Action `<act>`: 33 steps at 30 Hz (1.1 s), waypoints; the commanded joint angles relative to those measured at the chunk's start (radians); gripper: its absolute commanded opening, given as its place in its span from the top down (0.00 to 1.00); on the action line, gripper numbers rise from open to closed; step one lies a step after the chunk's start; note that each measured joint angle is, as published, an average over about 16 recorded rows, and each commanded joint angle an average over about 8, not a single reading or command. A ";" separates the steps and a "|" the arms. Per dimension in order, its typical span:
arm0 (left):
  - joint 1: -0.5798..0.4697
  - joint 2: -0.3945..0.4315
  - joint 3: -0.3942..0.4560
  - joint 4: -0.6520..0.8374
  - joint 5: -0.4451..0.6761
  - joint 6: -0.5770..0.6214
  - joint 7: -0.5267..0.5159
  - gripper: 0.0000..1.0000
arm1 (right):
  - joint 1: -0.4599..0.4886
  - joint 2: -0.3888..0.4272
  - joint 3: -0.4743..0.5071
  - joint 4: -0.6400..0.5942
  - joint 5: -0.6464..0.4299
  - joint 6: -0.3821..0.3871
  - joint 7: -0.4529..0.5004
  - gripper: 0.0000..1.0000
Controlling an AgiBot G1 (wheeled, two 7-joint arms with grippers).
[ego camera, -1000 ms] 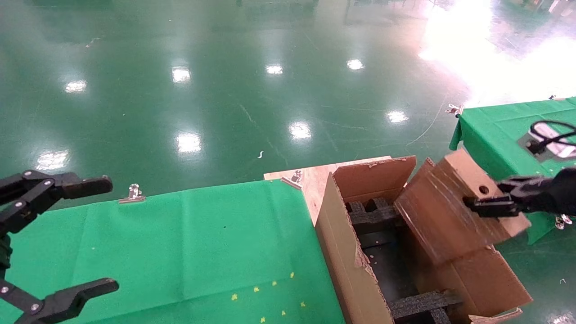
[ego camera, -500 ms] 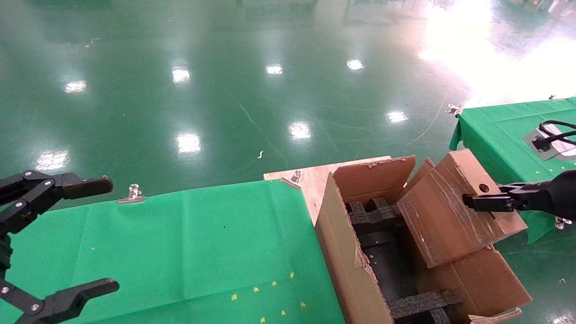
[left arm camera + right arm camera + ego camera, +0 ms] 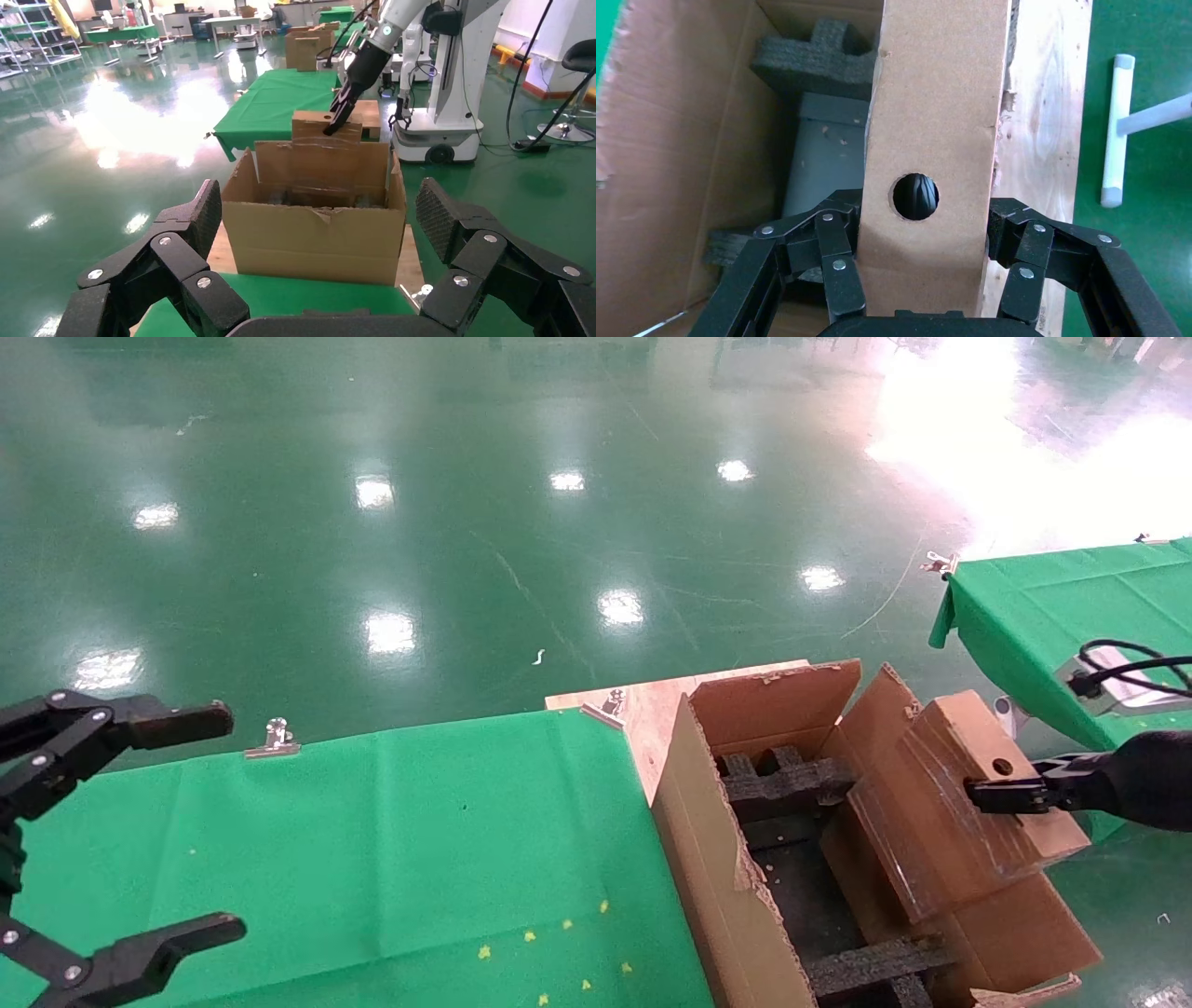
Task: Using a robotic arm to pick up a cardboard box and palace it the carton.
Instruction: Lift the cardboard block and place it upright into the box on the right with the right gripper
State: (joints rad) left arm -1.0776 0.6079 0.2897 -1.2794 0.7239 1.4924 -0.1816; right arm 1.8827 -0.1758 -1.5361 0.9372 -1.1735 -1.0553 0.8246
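Observation:
My right gripper (image 3: 987,794) is shut on the small brown taped cardboard box (image 3: 931,822), gripping its end next to the round hole (image 3: 1002,768). The box hangs tilted over the right side of the large open carton (image 3: 717,868), its lower end dipping inside. In the right wrist view the box (image 3: 940,105) sits between my fingers (image 3: 838,270), with black foam (image 3: 814,60) in the carton below. The left wrist view shows the carton (image 3: 316,239), the box (image 3: 327,126) and the white right arm (image 3: 393,17). My left gripper (image 3: 228,822) is open and empty at the far left.
The carton stands on a wooden board (image 3: 652,705) beside the green-covered table (image 3: 372,822), whose cloth is held by metal clips (image 3: 277,738). A second green table (image 3: 1034,607) stands at the right. A grey item (image 3: 824,154) lies in the carton. The glossy green floor lies beyond.
My right gripper has moved down with the box, lowering it deeper toward the carton's right side. The left gripper has not moved.

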 commanded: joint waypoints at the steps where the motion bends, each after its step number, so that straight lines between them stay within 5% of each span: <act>1: 0.000 0.000 0.000 0.000 0.000 0.000 0.000 0.00 | -0.015 -0.007 -0.008 -0.003 -0.001 0.020 0.002 1.00; 33: 0.000 -0.001 0.002 0.000 -0.001 -0.001 0.001 0.00 | -0.245 -0.219 -0.094 -0.124 0.040 0.298 0.098 1.00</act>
State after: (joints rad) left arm -1.0780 0.6071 0.2917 -1.2793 0.7225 1.4915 -0.1805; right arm 1.6402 -0.3952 -1.6280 0.8112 -1.1316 -0.7611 0.9177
